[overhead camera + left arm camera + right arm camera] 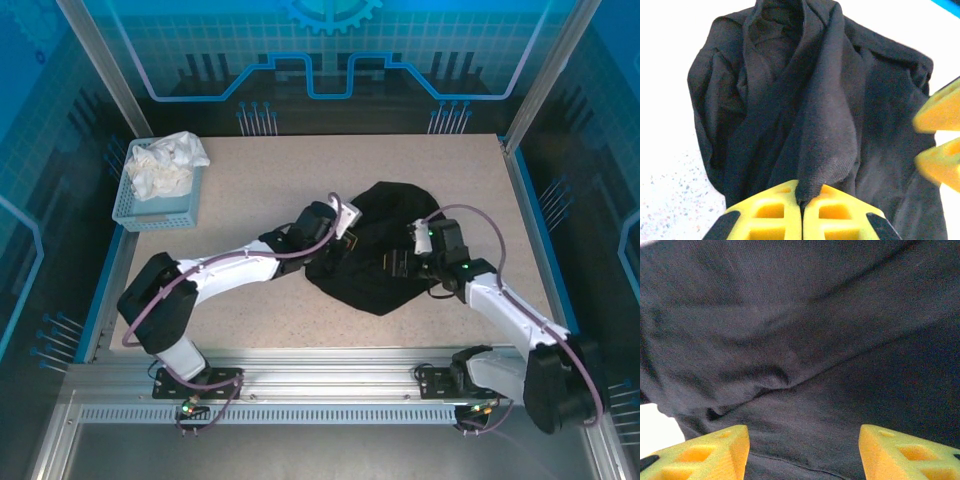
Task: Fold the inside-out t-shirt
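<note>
The inside-out t-shirt (385,245) lies crumpled in a black heap on the middle of the table, no print showing. My left gripper (340,228) is at the heap's left edge, and its yellow jaws are shut on a raised fold of the t-shirt (827,125), pinched at the left gripper (804,200). My right gripper (400,262) hovers over the heap's right part. Close above the black t-shirt (805,350) my right gripper (804,447) stands open with only flat cloth between its fingers (715,450). Its yellow fingers (940,135) also show at the right of the left wrist view.
A blue basket (160,205) holding a white cloth (165,165) stands at the back left. The speckled table (260,165) is ringed by a metal frame, with blue walls behind and a rail along the near edge (330,385).
</note>
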Robot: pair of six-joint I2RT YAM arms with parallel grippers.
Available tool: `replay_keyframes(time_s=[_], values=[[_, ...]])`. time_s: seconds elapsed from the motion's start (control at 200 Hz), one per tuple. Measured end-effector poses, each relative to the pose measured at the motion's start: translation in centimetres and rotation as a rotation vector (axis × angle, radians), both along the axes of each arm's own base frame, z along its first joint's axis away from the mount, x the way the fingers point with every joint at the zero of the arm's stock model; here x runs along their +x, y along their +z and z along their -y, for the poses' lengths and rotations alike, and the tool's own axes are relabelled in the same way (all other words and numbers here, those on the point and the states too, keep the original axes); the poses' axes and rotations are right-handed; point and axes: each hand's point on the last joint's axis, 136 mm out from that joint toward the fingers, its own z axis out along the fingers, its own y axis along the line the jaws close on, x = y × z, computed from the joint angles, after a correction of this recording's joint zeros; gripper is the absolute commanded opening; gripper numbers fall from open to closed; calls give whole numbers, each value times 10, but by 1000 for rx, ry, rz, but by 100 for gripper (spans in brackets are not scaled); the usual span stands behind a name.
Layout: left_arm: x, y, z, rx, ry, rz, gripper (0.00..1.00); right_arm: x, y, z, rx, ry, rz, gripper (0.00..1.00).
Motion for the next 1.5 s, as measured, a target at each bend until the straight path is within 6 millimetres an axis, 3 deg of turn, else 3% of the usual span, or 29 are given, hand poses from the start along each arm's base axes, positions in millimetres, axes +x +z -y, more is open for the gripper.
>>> replay_keyframes(time_s=[0.12, 0.24, 0.28, 0.405, 0.475, 0.605, 0.69, 0.775, 0.84, 0.94, 1.105, 1.225, 1.361, 1.406, 1.501], values=[[-2, 6, -19, -89, 41, -54, 0, 2, -22, -14, -38, 28, -48, 61], [-1, 11, -39, -171, 97, -101, 0, 19, -34, -22, -64, 27, -61, 57], [-1, 14, -45, -197, 113, -115, 0, 24, -38, -24, -70, 24, -63, 50], [-5, 27, -59, -268, 148, -137, 0, 33, -49, -23, -93, 9, -75, 13], [-9, 43, -64, -313, 159, -129, 0, 38, -48, -20, -107, 5, -65, 0], [-20, 84, -71, -396, 158, -69, 0, 59, -31, -7, -99, -40, -26, 0], [-28, 108, -77, -443, 156, -25, 0, 74, -8, 1, -100, -59, 32, 0], [-32, 116, -80, -469, 160, -19, 0, 79, 22, -5, -80, -31, 116, 20], [-32, 113, -80, -475, 168, -35, 0, 72, 45, -20, -55, 29, 190, 36], [-31, 101, -79, -466, 180, -69, 0, 42, 70, -66, 13, 175, 302, 50], [-30, 93, -77, -463, 189, -96, 0, -16, 63, -138, 116, 409, 329, 60], [-30, 93, -77, -464, 190, -96, 0, -31, 54, -169, 143, 473, 323, 61], [-30, 93, -77, -463, 189, -96, 0, -22, 43, -179, 127, 446, 311, 57], [-30, 93, -77, -463, 189, -96, 0, -17, 40, -181, 124, 430, 308, 51], [-30, 93, -77, -463, 190, -96, 0, -11, 40, -183, 123, 410, 314, 21]])
